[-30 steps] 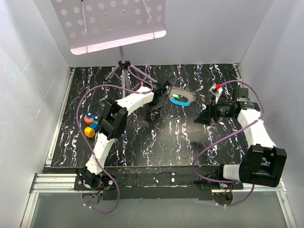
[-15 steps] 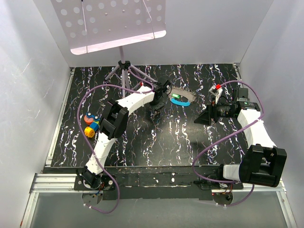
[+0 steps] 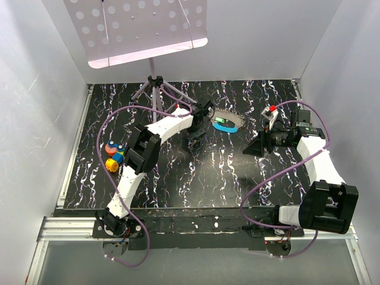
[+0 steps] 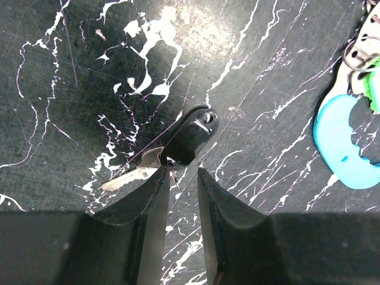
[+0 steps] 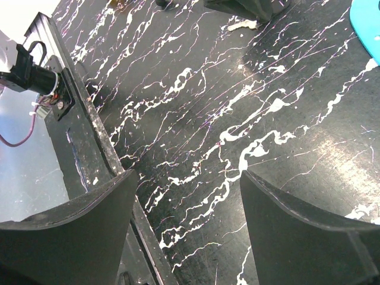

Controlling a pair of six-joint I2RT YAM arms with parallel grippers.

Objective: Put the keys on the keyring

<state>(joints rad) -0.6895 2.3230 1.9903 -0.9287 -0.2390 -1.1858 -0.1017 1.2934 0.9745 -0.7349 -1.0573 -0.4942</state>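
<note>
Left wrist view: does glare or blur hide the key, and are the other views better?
Left wrist: the key is sharp, glare sits on the mat beyond it, the left hand is dark and soft; top external: key too small to make out; right wrist: mild sheen on the mat.

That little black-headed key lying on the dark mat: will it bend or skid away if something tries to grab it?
The key looks like rigid metal with a black head, so it probably won't bend. It lies flat on the mat, so it may skid when nudged and be hard to get under. Being flat, it shouldn't roll.
</note>
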